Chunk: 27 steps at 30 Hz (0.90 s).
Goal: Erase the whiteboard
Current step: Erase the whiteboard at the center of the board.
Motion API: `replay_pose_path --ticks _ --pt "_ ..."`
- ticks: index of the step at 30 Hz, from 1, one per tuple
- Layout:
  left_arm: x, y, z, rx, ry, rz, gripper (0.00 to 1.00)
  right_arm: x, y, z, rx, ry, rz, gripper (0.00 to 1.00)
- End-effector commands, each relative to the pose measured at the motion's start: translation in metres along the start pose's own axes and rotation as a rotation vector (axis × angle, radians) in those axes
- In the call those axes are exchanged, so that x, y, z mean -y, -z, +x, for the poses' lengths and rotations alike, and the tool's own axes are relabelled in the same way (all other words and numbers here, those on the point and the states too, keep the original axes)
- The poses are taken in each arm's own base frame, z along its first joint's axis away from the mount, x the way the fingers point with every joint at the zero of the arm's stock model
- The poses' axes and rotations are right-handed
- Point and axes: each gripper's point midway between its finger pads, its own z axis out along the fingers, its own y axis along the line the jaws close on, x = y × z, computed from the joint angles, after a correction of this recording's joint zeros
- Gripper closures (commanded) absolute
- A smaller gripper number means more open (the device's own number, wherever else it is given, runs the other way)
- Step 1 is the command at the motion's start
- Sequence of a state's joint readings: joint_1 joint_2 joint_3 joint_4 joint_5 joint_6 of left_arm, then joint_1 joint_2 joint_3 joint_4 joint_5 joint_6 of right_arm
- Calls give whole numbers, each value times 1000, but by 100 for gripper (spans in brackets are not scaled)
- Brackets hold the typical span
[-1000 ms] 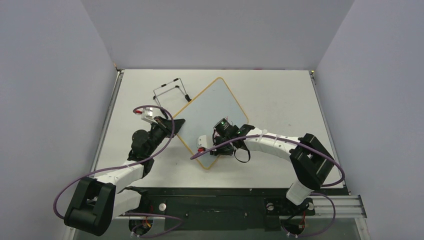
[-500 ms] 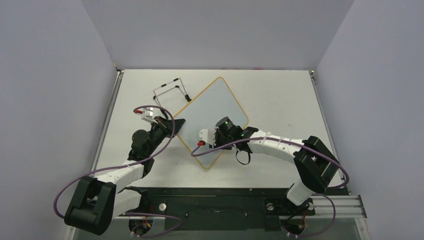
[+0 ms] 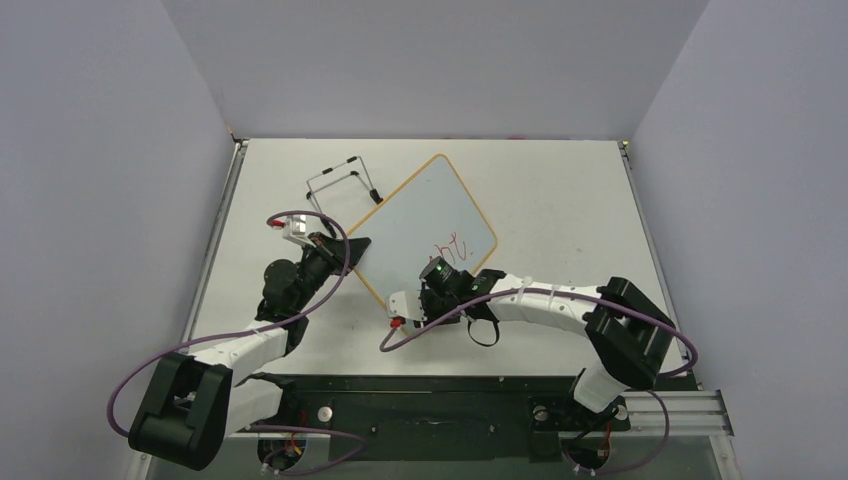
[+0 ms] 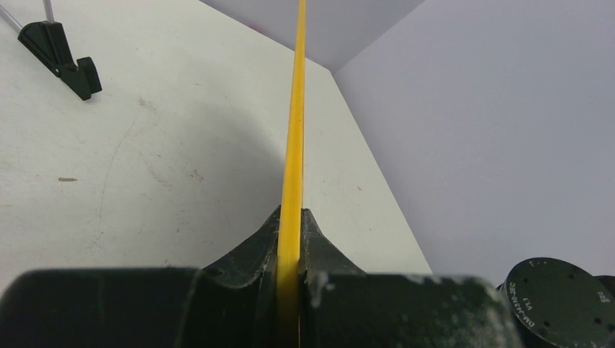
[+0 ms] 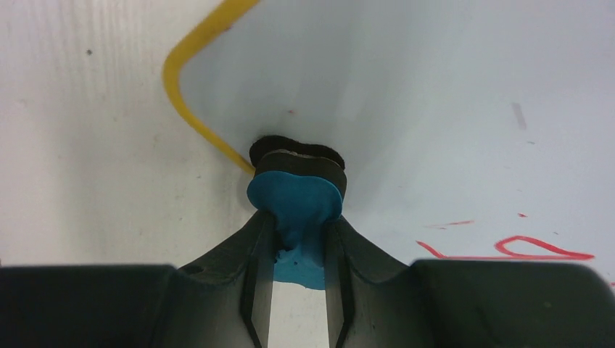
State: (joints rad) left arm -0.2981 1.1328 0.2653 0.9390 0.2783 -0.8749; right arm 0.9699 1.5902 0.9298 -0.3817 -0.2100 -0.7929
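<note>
The whiteboard (image 3: 425,215), white with a thin yellow frame, is held at a tilt over the table, its left corner raised. Red handwriting (image 3: 447,245) shows near its middle and also low right in the right wrist view (image 5: 508,250). My left gripper (image 3: 353,246) is shut on the board's left edge, with the yellow frame (image 4: 291,145) pinched edge-on between the jaws (image 4: 290,215). My right gripper (image 5: 299,221) is shut on a blue eraser (image 5: 296,194), whose black felt rests on the board beside a rounded corner (image 5: 178,80). Seen from above, that gripper (image 3: 432,283) hangs over the board's near part.
A thin silver-grey wire stand (image 3: 340,184) sits on the table behind the board's left corner; one of its feet (image 4: 62,52) shows in the left wrist view. Grey walls close the table in on three sides. Purple cables loop beside both arms.
My right gripper has slid with the eraser toward the board's near corner, and the red handwriting now shows behind it. The left gripper has kept its hold and place.
</note>
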Motion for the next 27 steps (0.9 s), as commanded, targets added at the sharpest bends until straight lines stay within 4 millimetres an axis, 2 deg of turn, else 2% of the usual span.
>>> replay_pose_path --ticks 1,2,5,8,11,16,20,22,25,27 --pt "53 -2 -33 96 -15 196 100 59 26 -37 145 -160 186 100" --pt "53 -2 -32 92 -13 196 100 69 30 -38 160 -186 222 100" --pt "55 -3 -31 87 -10 208 100 95 38 -17 146 -297 305 100" --pt "55 -4 -30 84 -6 213 100 101 35 6 102 -333 316 100" --pt "54 -3 -29 85 -3 213 100 94 27 23 54 -316 282 100" --pt "55 -3 -30 86 -7 206 100 54 16 33 -11 -178 89 100" --pt "57 -3 -32 90 -11 207 100 34 15 17 18 -103 12 100" --pt "57 -2 -32 90 -11 206 100 34 15 3 41 -81 34 100" --pt "57 -1 -32 89 -12 208 100 47 19 -18 85 -105 111 100" --pt "56 0 -30 86 -12 205 100 67 27 -30 100 -145 192 100"
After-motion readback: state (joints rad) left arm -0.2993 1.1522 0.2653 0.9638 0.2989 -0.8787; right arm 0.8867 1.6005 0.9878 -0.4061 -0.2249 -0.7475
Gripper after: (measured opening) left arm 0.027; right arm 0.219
